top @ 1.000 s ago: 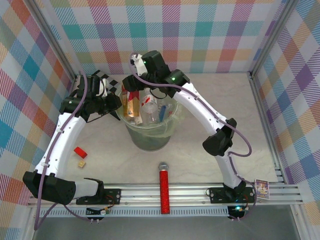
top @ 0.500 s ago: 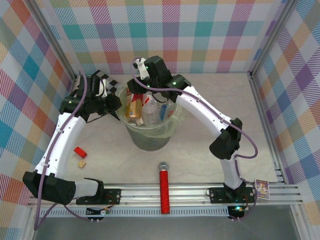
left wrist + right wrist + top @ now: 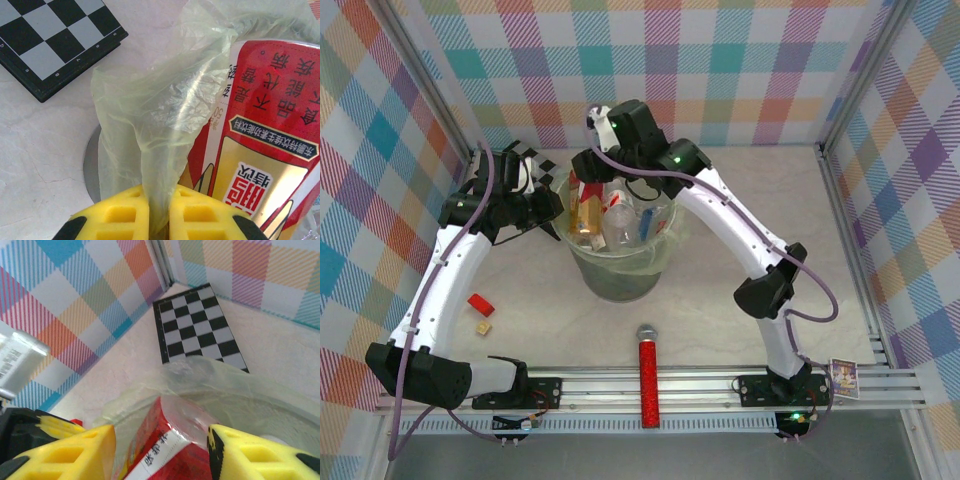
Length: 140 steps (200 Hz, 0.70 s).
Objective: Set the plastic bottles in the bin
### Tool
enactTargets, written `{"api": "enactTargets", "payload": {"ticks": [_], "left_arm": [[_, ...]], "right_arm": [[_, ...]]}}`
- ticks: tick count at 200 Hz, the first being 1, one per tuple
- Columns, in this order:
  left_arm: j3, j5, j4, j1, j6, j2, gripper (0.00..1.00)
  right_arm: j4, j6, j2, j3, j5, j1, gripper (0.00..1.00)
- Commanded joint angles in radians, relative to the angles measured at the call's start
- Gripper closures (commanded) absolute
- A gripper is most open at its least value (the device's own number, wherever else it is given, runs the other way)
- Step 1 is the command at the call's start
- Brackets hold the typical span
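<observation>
The bin (image 3: 618,272), pale green with a thin liner, stands mid-table and holds several plastic bottles (image 3: 618,218). A bottle with a red and gold label (image 3: 583,212) leans against its left rim. My left gripper (image 3: 553,213) is at that rim, its yellow fingers (image 3: 120,217) shut on a fold of the liner (image 3: 150,130), with the red-label bottle (image 3: 260,150) just to the right. My right gripper (image 3: 588,172) hovers over the bin's back-left rim, open. The red-label bottle's top (image 3: 170,440) lies between its spread fingers (image 3: 70,455), untouched.
A black-and-grey checkerboard (image 3: 535,165) lies behind the left gripper, close to the bin. The red glittery microphone (image 3: 647,380) lies at the front centre. A red block (image 3: 480,303) and a small tan block (image 3: 483,326) sit front left. A card (image 3: 843,377) rests front right.
The right arm's wrist has drifted a little right and up over the bin's back rim. The left arm and the bottles in the bin have stayed put.
</observation>
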Motion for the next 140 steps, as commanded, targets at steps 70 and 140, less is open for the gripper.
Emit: {"api": "enactTargets", "payload": {"ticks": [70, 140], "left_arm": [[0.030, 0.032, 0.061, -0.005, -0.029, -0.003, 0.88], [0.037, 0.029, 0.057, -0.005, -0.029, 0.002, 0.88]], "right_arm": [[-0.080, -0.094, 0.110, 0.110, 0.109, 0.007, 0.42], [-0.049, -0.070, 0.027, -0.049, 0.172, 0.002, 0.46]]}}
